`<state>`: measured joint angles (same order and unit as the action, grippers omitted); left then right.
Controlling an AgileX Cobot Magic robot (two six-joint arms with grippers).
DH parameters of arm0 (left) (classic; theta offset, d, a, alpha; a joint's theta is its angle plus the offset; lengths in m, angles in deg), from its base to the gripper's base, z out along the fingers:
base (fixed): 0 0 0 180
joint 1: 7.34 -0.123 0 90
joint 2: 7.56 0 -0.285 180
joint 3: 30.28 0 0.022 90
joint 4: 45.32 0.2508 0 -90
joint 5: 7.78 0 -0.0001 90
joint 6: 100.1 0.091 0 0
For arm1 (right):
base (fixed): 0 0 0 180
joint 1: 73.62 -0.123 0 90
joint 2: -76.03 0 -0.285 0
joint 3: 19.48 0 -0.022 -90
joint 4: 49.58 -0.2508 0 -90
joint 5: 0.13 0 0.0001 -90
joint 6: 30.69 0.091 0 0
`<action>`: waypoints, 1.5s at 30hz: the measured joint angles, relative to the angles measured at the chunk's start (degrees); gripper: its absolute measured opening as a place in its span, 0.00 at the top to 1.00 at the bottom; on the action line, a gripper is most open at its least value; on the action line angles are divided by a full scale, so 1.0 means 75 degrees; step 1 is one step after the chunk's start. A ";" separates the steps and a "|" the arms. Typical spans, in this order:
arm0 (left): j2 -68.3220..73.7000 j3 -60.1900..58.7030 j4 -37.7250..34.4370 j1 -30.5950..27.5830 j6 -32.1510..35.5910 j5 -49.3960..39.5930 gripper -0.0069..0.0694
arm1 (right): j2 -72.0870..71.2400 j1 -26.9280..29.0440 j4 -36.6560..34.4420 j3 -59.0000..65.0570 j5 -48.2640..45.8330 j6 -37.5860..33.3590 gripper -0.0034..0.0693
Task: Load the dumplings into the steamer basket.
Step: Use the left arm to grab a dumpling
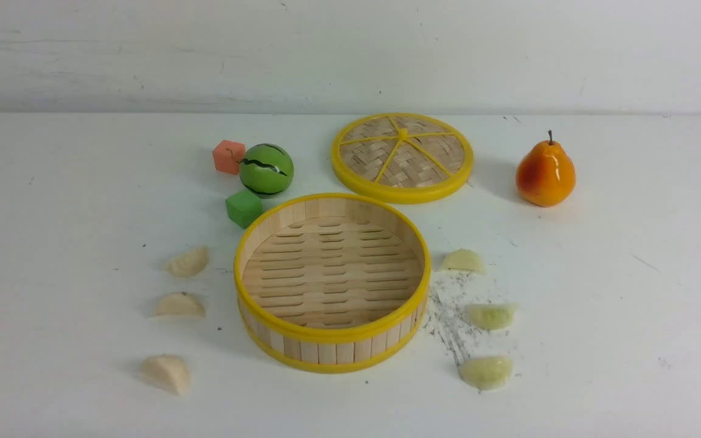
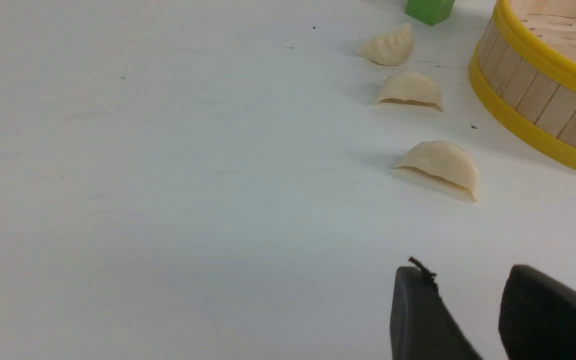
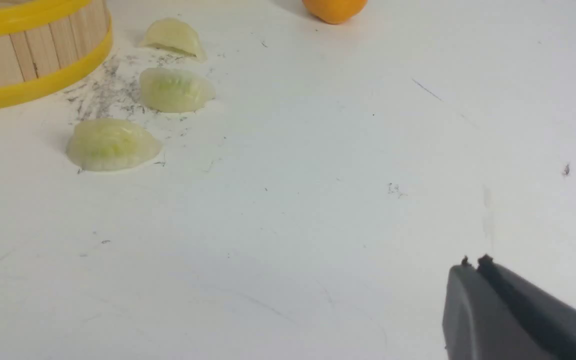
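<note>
A white table point(image 1: 52, 243) fills the front view. At centre sits the empty steamer basket point(image 1: 332, 333), its lid point(image 1: 402, 157) just above it in the frame. Three cream dumplings point(image 1: 179, 305) lie lower left and three green dumplings point(image 1: 490, 316) lower right, all outside the basket. The left gripper point(image 2: 468, 272) hangs parted and empty; the right gripper point(image 3: 473, 261) is clenched on nothing. Small and rounded, a dumpling could squirt from a pinch or skid away.

We see only a corner of the cube point(image 2: 430, 9) and an arc of the basket point(image 2: 543, 95) in the left wrist view; the right one crops the pear point(image 3: 334, 9). Of the left gripper point(image 2: 468, 272) and right gripper point(image 3: 474, 265), only fingertips show.
</note>
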<state>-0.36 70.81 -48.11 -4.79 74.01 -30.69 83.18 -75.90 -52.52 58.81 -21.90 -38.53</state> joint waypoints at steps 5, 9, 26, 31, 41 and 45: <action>0.0000 0.0000 0.0000 0.0000 0.0000 0.0000 0.60 | 0.0000 0.0000 0.0000 0.0000 0.0000 0.0000 0.95; 0.0000 0.0000 0.0000 0.0000 0.0000 0.0000 0.60 | 0.0000 0.0000 0.0000 0.0000 0.0000 0.0000 0.95; 0.0000 0.0000 0.0000 0.0070 0.0000 0.0000 0.60 | 0.0000 0.0000 0.0000 0.0000 0.0000 0.0000 0.92; 0.0000 0.0000 0.0000 0.0070 0.0000 0.0000 0.60 | 0.0000 0.0000 0.0009 0.0000 0.0000 0.0000 0.92; 0.0000 0.0000 0.0052 0.0070 0.0000 0.0000 0.60 | 0.0000 0.0000 0.0045 0.0000 0.0000 0.0000 0.91; 0.0000 0.0000 0.0059 0.0070 0.0000 0.0000 0.60 | 0.0000 0.0000 0.0051 0.0000 0.0000 0.0000 0.90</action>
<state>-0.36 70.81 -47.67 -4.26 74.01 -30.69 83.18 -75.90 -52.14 58.81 -21.90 -38.53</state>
